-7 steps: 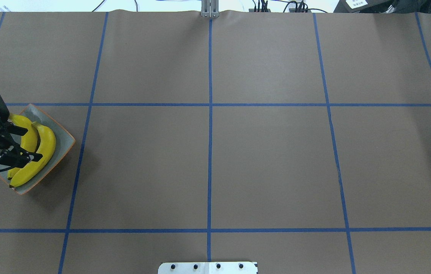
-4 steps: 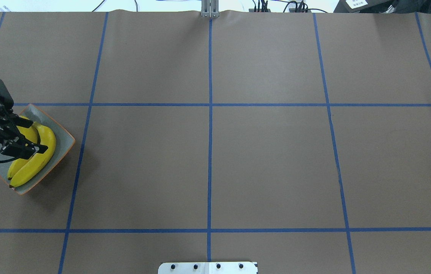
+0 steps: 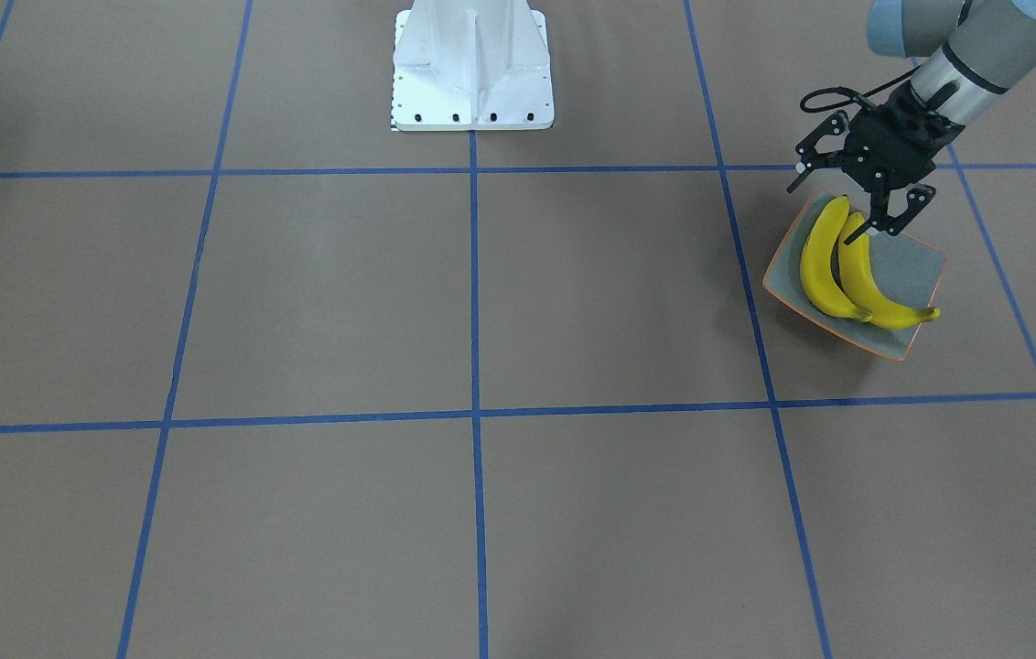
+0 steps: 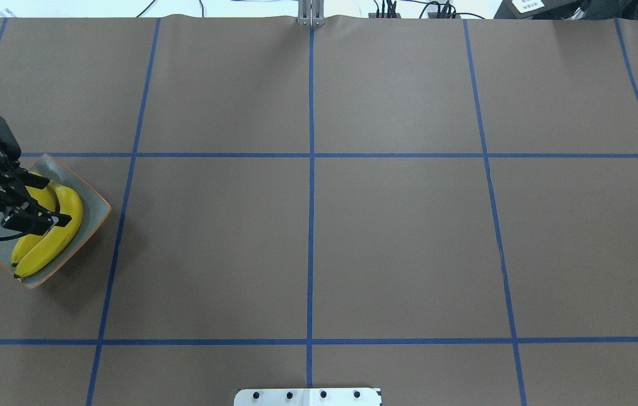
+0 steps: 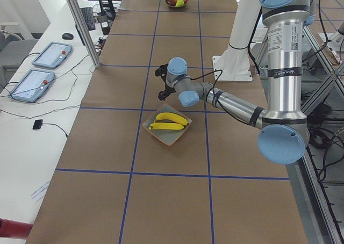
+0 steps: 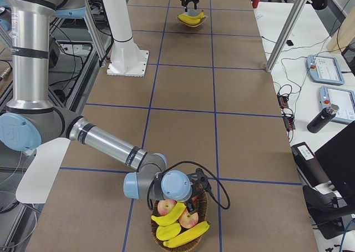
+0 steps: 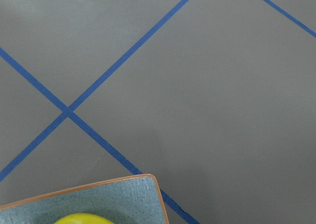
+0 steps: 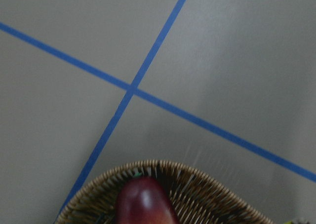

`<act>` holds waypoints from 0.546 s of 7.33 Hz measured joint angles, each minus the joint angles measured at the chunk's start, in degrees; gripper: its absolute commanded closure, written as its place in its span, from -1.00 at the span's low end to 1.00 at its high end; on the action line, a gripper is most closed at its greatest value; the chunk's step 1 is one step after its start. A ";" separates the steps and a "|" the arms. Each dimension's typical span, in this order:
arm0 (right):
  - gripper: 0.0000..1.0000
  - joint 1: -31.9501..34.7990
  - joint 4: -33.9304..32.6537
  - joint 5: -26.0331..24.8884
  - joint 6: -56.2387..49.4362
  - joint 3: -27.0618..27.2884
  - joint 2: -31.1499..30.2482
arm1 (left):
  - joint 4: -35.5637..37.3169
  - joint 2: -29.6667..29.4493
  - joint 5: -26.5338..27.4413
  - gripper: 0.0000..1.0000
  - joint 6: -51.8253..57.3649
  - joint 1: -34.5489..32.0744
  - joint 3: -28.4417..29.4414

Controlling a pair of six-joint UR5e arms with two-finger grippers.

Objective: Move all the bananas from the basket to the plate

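two bananas (image 6: 186, 233) lie crosswise in basket (image 8: 207, 192) just beside right claw (image 6: 195, 190), can't tell its grip; left claw (image 3: 822, 213) spread over plate (image 3: 916, 265).

Left gripper (image 4: 55, 200) low over plate (image 4: 98, 211) (jaws spread), apples (image 6: 166, 207) wedged among bananas (image 6: 183, 234) in basket (image 8: 207, 187), broad table (image 4: 398, 242) between.

two bananas on the plate, two in the basket

you see the square grey-green plate (image 3: 922, 267) with its thin orange rim sitting on the table. a first banana (image 3: 822, 265) and a second banana (image 3: 875, 288) lie on it side by side, touching, curved the same way. at the table's other end, a third banana (image 6: 169, 217) and a fourth banana (image 6: 186, 235) lie in the wicker basket (image 8: 207, 189).
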 measured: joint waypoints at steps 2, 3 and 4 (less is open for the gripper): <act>-0.97 1.48 -0.19 -1.57 -2.58 -1.67 -0.28 | -0.05 0.00 0.01 -1.00 0.00 -0.09 -0.13; -0.89 1.71 -0.18 -3.59 -3.51 -2.54 0.05 | -0.09 0.01 0.01 -1.00 0.00 -0.10 -0.15; -0.79 1.79 -0.17 -5.10 -4.16 -3.78 0.61 | -0.11 0.04 0.01 -1.00 0.02 -0.12 -0.15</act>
